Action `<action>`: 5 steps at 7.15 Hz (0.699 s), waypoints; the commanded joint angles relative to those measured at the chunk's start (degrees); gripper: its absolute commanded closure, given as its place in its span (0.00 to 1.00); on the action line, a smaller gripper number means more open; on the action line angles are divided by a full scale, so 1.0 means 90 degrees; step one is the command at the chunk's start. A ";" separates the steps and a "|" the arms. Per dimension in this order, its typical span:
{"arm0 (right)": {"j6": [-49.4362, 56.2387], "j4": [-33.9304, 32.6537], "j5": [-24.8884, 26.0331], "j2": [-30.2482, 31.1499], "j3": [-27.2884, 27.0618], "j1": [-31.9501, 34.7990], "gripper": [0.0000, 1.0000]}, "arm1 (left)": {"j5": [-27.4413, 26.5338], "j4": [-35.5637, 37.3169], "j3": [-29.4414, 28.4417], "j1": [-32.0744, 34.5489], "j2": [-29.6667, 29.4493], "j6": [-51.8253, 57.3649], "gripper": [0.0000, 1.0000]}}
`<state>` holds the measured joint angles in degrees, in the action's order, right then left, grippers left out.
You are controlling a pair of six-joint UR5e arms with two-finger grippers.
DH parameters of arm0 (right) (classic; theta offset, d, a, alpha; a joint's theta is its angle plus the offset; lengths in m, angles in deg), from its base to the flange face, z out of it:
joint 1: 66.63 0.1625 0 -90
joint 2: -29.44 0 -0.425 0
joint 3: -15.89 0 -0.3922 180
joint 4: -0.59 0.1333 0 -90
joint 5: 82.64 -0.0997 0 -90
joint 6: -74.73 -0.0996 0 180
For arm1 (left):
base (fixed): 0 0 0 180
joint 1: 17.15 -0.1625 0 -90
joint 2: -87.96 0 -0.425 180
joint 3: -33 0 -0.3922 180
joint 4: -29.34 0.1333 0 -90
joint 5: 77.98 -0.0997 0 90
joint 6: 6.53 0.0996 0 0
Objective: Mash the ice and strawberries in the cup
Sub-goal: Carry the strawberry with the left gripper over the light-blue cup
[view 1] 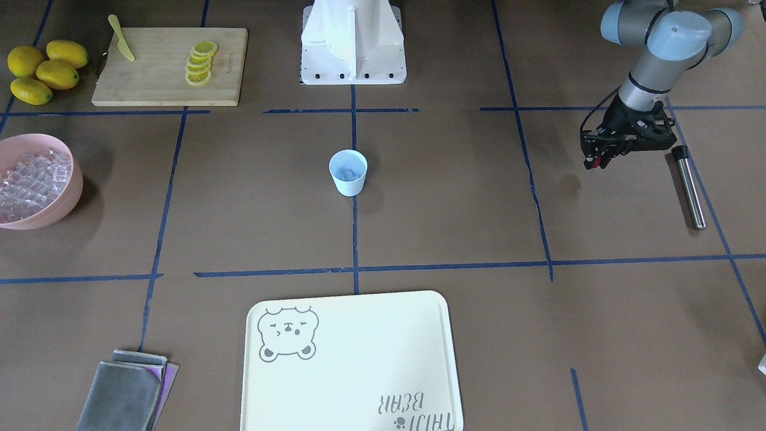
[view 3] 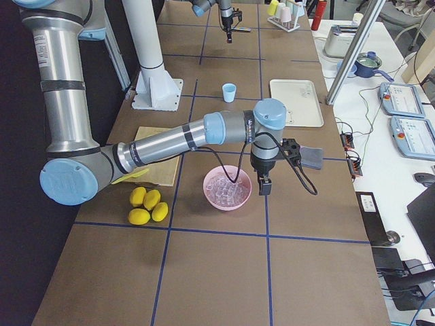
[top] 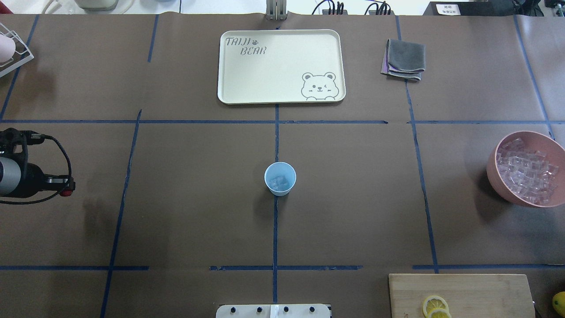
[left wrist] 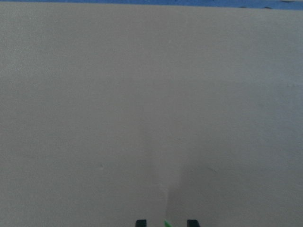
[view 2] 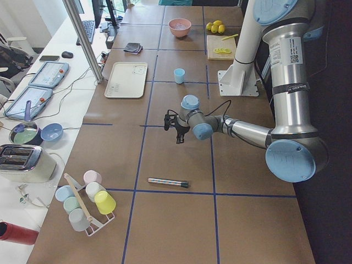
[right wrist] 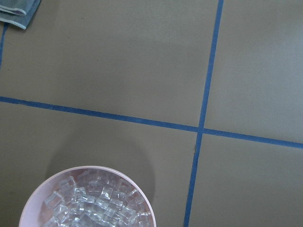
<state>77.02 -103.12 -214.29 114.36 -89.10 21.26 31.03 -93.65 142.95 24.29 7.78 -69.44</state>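
The pale blue cup [view 1: 347,173] [top: 280,178] stands upright at the table's centre with a few ice cubes [top: 279,182] in it. More ice [view 1: 30,179] [right wrist: 90,203] fills the pink bowl [top: 496,176]. My left gripper [view 1: 598,160] [top: 68,187] hovers far to the cup's left. It looks shut on a small red strawberry [view 1: 593,162], whose green top [left wrist: 166,223] peeks between the fingertips in the left wrist view. My right gripper [view 3: 262,185] hangs over the bowl's far rim and shows only in the exterior right view, where it is open.
A metal rod [view 1: 689,188] lies on the table beside the left gripper. A cream tray [view 1: 353,359] and folded cloths [view 1: 128,392] sit at the far side. A cutting board [view 1: 149,84] with lemon slices, several lemons [view 1: 45,70] and the robot base [view 1: 353,42] are near the robot.
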 commanded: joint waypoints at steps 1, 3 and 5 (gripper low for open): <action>0.0571 0.0019 -0.0185 0.0076 0.0373 0.0378 0.01 | 0.0075 0.1743 0.0895 0.0004 -0.0656 -0.0002 1.00; 0.0694 0.1494 -0.0323 0.0600 0.1115 0.0585 0.01 | 0.0075 0.3802 0.1151 0.0004 -0.2332 -0.0031 1.00; 0.0684 0.2283 -0.0333 0.0905 0.1440 0.0664 0.01 | 0.0094 0.5078 0.1152 -0.0034 -0.3752 -0.0341 1.00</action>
<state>83.13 -86.76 -217.18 120.87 -77.82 26.84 31.75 -54.60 153.15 24.25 -18.75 -70.64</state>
